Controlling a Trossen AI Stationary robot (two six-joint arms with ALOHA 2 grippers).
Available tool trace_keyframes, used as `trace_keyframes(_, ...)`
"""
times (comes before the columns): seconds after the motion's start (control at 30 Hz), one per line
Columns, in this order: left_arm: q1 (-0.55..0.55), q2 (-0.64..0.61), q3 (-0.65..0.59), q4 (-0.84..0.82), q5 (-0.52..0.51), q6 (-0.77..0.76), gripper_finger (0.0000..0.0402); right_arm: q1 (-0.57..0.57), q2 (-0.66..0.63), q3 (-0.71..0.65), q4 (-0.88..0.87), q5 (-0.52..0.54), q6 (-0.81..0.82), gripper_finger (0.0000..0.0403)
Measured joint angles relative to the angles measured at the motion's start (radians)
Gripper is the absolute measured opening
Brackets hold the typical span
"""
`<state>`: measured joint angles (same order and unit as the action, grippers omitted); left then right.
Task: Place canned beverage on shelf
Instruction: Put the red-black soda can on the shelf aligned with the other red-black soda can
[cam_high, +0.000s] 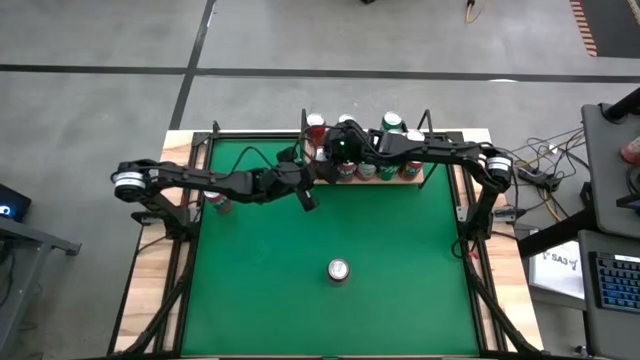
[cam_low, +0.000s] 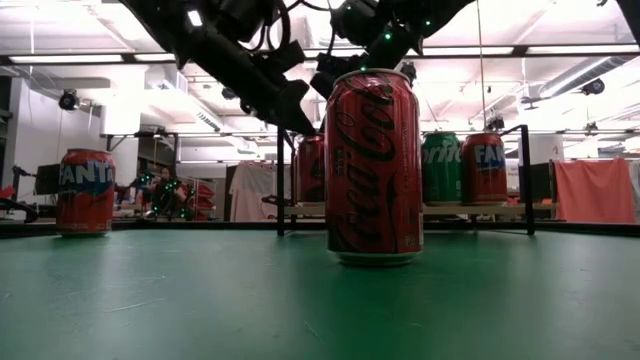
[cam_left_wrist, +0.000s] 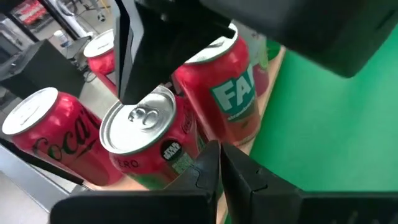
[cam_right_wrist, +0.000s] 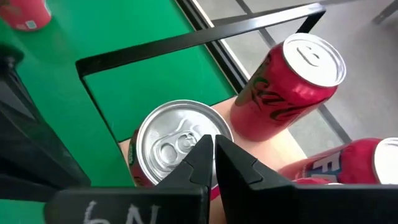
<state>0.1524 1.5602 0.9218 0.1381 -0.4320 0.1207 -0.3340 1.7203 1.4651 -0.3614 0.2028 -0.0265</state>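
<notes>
I see a red Coca-Cola can (cam_low: 374, 165) with black script lettering on the green felt counter (cam_low: 200, 300). At the left of the low frame stands an orange-red Fanta can (cam_low: 85, 191) with a blue logo. On the tan wood shelf (cam_low: 440, 209) sits a green Sprite can (cam_low: 440, 168).

Glossy metal can (cam_low: 374, 165) (matt felt tabletop (cam_low: 200, 300))

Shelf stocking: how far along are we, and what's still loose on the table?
Done: several drink cans, red and green, already stand on the light tan wooden shelf. In hand: nothing; the left gripper and right gripper hover shut at the shelf's left end, holding no can. Left: a red Coca-Cola can mid-table, and a red Fanta can near the left edge.
</notes>
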Motion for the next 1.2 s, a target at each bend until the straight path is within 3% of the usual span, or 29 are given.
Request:
trace_keyframes(0.47, 0.001, 0.009, 0.0, 0.009, -0.16, -0.011, 0.0, 0.014, -0.003, 0.0, 0.0, -0.103, 0.055, 0.0009)
trace_keyframes(0.8, 0.008, 0.003, 0.0, 0.008, -0.177, -0.013, 0.0, 0.02, -0.012, 0.001, -0.005, -0.099, 0.034, 0.0009)
trace_keyframes(1.0, -0.001, -0.041, 0.0, -0.054, -0.179, -0.008, 0.0, 0.02, -0.046, 0.04, -0.109, -0.099, -0.044, 0.0009)
trace_keyframes(1.2, -0.003, -0.098, 0.0, -0.104, -0.13, 0.014, 0.0, 0.018, -0.05, 0.047, -0.157, -0.184, -0.116, 0.0009)
